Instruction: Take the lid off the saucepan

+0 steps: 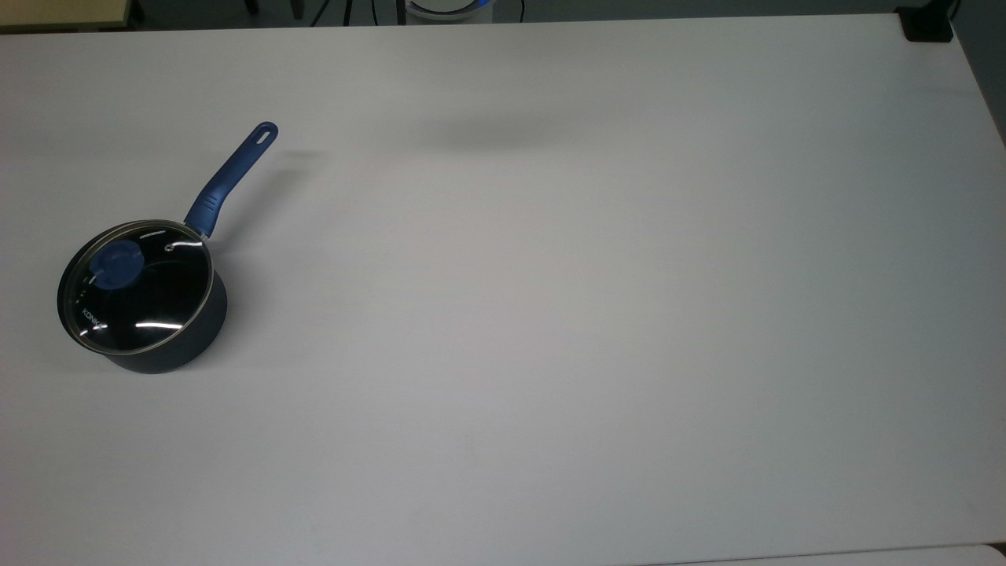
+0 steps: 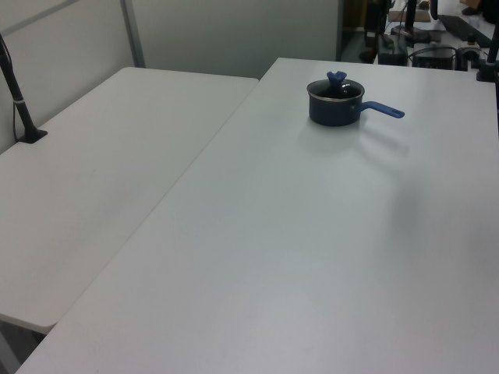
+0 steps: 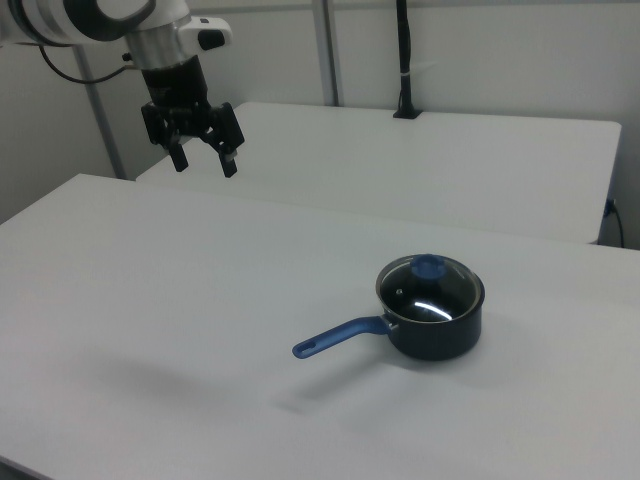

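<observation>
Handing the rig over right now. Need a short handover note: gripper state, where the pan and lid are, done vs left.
Gripper: open, holding nothing, high above the table at the right view's upper left, well apart from the saucepan.
Saucepan: upright on the table at the top view's left, blue handle pointing up and right in that view.
Lid: seated on the saucepan, blue knob up and free.
Done: nothing on the lid yet.
Left: bring the gripper over the knob, come down, close on it, lift the lid clear of the saucepan.
</observation>
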Motion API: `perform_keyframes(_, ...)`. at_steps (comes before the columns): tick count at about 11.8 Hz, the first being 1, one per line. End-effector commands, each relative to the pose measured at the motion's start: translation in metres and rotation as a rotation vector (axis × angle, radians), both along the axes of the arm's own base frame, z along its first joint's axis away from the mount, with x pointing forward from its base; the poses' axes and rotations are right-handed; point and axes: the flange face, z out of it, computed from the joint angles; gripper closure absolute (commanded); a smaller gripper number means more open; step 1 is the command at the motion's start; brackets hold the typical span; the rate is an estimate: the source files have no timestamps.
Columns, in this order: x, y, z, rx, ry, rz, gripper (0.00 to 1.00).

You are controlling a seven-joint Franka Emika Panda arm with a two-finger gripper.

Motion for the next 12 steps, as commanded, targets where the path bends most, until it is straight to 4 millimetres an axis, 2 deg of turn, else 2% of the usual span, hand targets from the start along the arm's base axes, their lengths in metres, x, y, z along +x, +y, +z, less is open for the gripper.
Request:
perform_keyframes(1, -0.008, 0.002, 0.002, 0.015, -0.015, 0.026, 0.0)
perform_keyframes(5, -0.007, 0.001, 0.0, 0.016, -0.013, 0.026, 0.0)
perform_keyframes(7, -0.001, -0.005, -0.01, 0.014, 0.006, 0.065, 0.0)
perform_keyframes(8, 0.003, -0.01, -0.016, 0.01, 0.019, 0.102, 0.0)
perform_keyframes(10, 0.004, -0.018, -0.016, 0.006, 0.017, 0.091, 0.0)
perform_keyframes(11, 0.004, -0.027, -0.017, 0.005, 0.018, 0.078, 0.0)
perform_keyframes(12, 0.006, -0.046, -0.02, 0.004, 0.01, 0.039, 0.0)
